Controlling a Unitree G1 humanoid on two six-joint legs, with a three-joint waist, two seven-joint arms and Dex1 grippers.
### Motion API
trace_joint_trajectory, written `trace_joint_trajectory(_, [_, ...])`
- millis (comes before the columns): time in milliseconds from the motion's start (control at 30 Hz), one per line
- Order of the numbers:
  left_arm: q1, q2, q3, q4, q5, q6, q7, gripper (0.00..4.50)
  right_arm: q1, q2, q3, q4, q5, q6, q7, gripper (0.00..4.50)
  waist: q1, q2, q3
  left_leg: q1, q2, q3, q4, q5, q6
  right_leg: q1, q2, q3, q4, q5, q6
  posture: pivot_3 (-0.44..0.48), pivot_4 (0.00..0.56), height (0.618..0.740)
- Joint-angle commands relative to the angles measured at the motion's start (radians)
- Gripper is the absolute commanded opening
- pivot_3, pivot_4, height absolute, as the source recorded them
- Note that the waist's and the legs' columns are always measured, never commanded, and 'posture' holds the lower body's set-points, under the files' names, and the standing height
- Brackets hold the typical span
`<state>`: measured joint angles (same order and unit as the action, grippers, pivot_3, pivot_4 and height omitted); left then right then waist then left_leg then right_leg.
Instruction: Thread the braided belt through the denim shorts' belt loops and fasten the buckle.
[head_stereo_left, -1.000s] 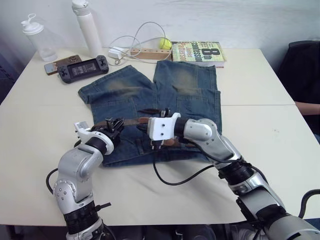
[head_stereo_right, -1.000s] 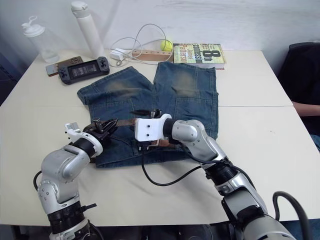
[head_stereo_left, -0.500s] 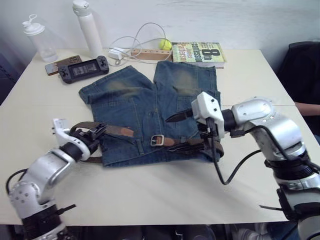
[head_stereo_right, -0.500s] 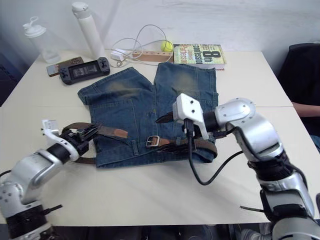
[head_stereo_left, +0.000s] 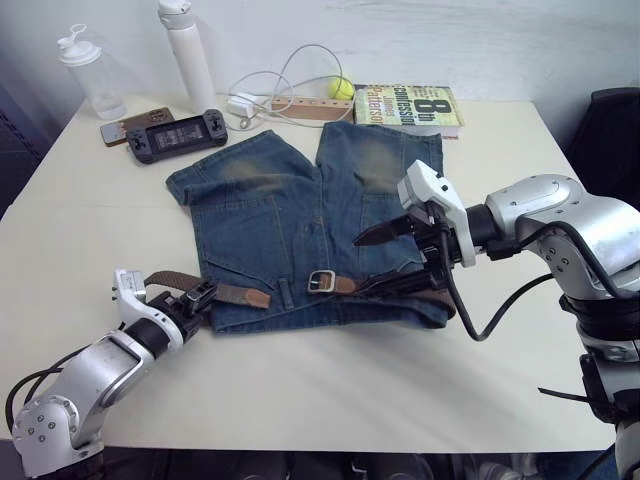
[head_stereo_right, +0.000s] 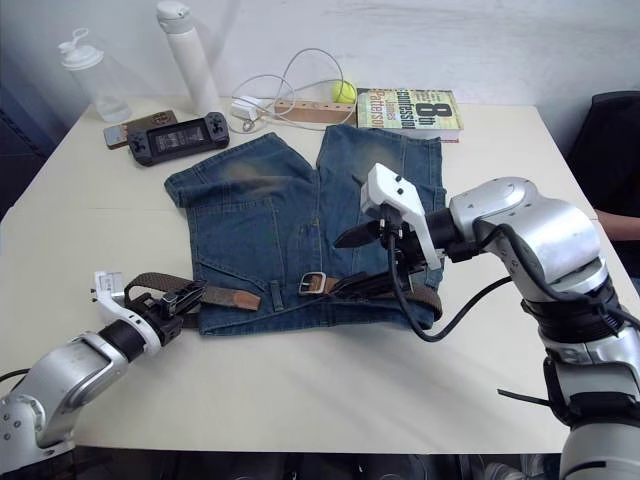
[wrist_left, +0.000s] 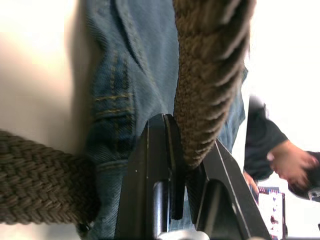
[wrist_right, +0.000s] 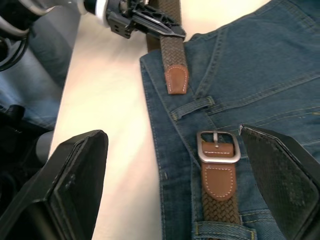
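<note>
both tools have parted: left tool (head_stereo_left: 195, 300) grips the braided belt (head_stereo_left: 232, 294), right tool (head_stereo_left: 392, 258) apparently wide.

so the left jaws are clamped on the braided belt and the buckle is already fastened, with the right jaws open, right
Not quite. The buckle is not fastened: the right wrist view shows the braided belt with its leather tip lying apart from it on the denim shorts. The left gripper does clamp the belt, and the right gripper is open.

Pale cream rectangular tabletop (head_stereo_left: 300, 390) spreading under even light, plain white wall (head_stereo_left: 450, 40) standing close behind it, dark black chair back (head_stereo_left: 608, 130) sitting beside the table's right edge.
</note>
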<state>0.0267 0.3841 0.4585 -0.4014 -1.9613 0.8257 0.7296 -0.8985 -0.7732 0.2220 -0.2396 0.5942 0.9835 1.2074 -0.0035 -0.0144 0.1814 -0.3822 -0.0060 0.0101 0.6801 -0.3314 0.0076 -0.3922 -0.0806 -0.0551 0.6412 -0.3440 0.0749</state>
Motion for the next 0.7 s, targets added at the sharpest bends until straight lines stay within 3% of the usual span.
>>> trace_joint_trajectory(33, [0.011, -0.032, -0.078, -0.084, 0.012, -0.099, 0.029, 0.00, -0.037, 0.028, -0.046, 0.009, 0.004, -0.002, -0.050, 4.45, 0.001, 0.000, 0.000, 0.000, 0.000, 0.000, 0.000, 0.000, 0.000, 0.000, 0.000, 0.000, 0.000, 0.000, 0.000, 0.000, 0.150, 0.735])
trace_joint_trajectory(233, [-0.007, -0.094, -0.195, -0.117, 0.125, -0.201, 0.020, 0.00, -0.047, 0.060, -0.075, 0.023, 0.020, 0.016, -0.107, 4.45, 0.002, 0.000, 0.000, 0.000, 0.000, 0.000, 0.000, 0.000, 0.000, 0.000, 0.000, -0.001, -0.001, 0.000, 0.000, 0.000, 0.150, 0.735])
trace_joint_trajectory(367, [-0.027, -0.129, -0.237, -0.127, 0.282, -0.256, -0.035, 0.00, -0.051, 0.067, -0.084, 0.026, 0.021, 0.021, -0.128, 4.45, 0.003, 0.000, 0.000, -0.001, 0.000, 0.000, 0.000, 0.000, 0.000, 0.000, 0.001, -0.001, -0.001, 0.000, 0.000, 0.000, 0.150, 0.735])
trace_joint_trajectory(533, [-0.023, -0.105, -0.274, -0.138, 0.413, -0.252, -0.103, 0.00, -0.050, 0.068, -0.096, 0.022, 0.034, 0.032, -0.148, 4.45, 0.002, 0.000, 0.000, -0.001, 0.000, 0.000, 0.000, 0.000, 0.000, 0.000, 0.001, -0.002, -0.001, 0.000, 0.000, 0.000, 0.150, 0.735])
trace_joint_trajectory(700, [-0.027, -0.117, -0.304, -0.128, 0.435, -0.247, -0.120, 0.00, -0.049, 0.071, -0.108, 0.018, 0.041, 0.040, -0.167, 4.45, 0.003, 0.000, 0.000, -0.001, 0.000, 0.000, 0.000, 0.000, 0.000, 0.000, 0.001, -0.002, -0.001, 0.000, 0.000, 0.000, 0.150, 0.735])
